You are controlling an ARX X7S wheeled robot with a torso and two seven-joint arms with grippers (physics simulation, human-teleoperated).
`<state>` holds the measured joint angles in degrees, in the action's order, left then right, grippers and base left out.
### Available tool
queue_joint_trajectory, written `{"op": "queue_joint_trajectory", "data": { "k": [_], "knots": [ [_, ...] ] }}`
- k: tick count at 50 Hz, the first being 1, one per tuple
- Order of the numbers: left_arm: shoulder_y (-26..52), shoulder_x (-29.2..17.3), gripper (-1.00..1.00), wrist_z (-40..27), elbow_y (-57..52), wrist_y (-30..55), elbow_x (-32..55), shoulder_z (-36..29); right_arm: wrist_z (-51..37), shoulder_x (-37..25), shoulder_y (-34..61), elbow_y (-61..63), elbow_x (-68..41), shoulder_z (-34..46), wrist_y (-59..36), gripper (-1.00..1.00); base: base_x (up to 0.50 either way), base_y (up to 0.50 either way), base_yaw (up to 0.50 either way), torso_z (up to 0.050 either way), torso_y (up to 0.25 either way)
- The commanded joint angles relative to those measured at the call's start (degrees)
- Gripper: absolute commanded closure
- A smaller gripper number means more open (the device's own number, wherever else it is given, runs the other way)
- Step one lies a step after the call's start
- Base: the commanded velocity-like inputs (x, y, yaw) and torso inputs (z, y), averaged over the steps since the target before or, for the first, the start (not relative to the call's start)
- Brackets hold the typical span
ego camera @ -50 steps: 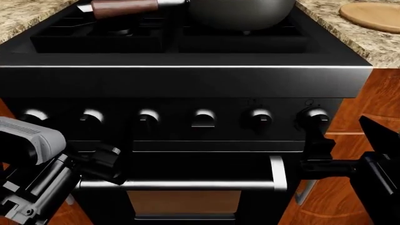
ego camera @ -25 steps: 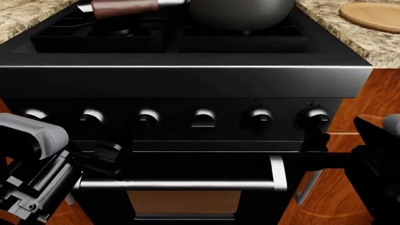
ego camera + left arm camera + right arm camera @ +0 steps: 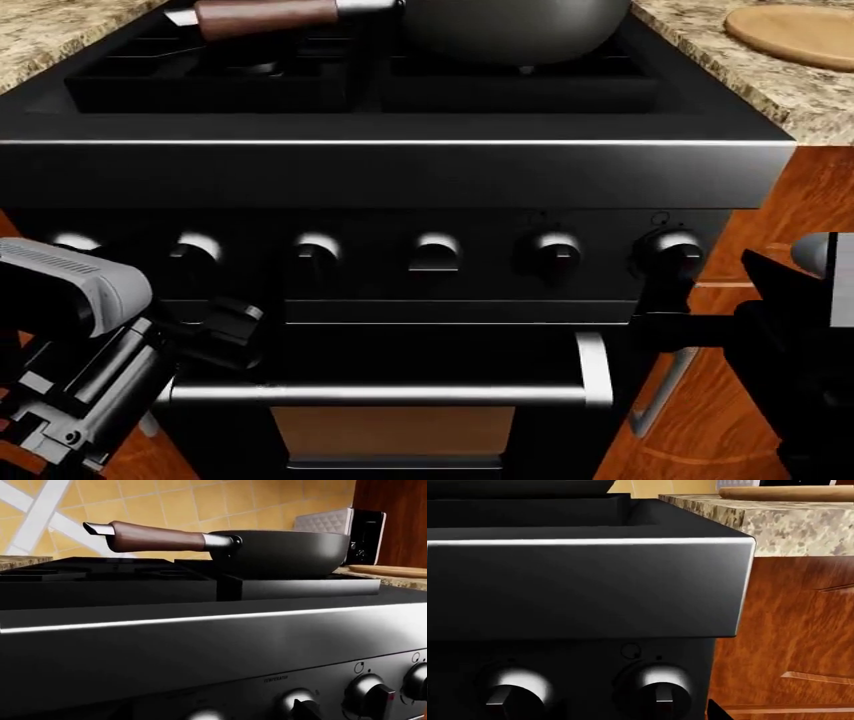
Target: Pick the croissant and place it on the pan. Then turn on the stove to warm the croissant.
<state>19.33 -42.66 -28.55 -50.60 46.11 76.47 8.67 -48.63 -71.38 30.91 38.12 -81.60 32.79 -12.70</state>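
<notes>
The pan sits on the stove, over the back right grate, its top cut off by the head view's edge, so the inside is out of sight. From the left wrist view the pan's dark wall blocks any look inside as well, and the croissant can't be seen anywhere; whether it lies in there, I cannot tell. The wooden handle sticks out over the left grates.

Down at the front, the left gripper hangs low before the oven door, just above the steel oven handle, below the knob row. It's dark on dark; I can't tell if the jaws are apart or together. The right gripper reaches in just below the rightmost knob, mostly lost against the black panel, so its state is also unreadable. The right wrist view shows that knob close up, partly cut off. A round wooden board rests on the granite counter.
</notes>
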Motion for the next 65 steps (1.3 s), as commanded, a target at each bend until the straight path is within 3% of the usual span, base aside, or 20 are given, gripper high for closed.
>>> {"op": "queue_joint_trajectory", "data": {
  "k": [1,65],
  "knots": [
    [0.15,-0.03,-1.00,0.31,0.43,-0.13,-0.51,-0.39,1.77,1.58,1.67,-3.28,-0.17,0.52,-2.22,-1.00,0.00,0.00,0.00,0.000,0.000],
    [0.42,-0.20,-1.00,1.18,0.81,-1.29,-1.10,-1.76,4.03,5.44,4.28,-10.56,0.11,2.75,-8.21,-1.00,0.00,0.00,0.00,0.000,0.000]
  ]
}}
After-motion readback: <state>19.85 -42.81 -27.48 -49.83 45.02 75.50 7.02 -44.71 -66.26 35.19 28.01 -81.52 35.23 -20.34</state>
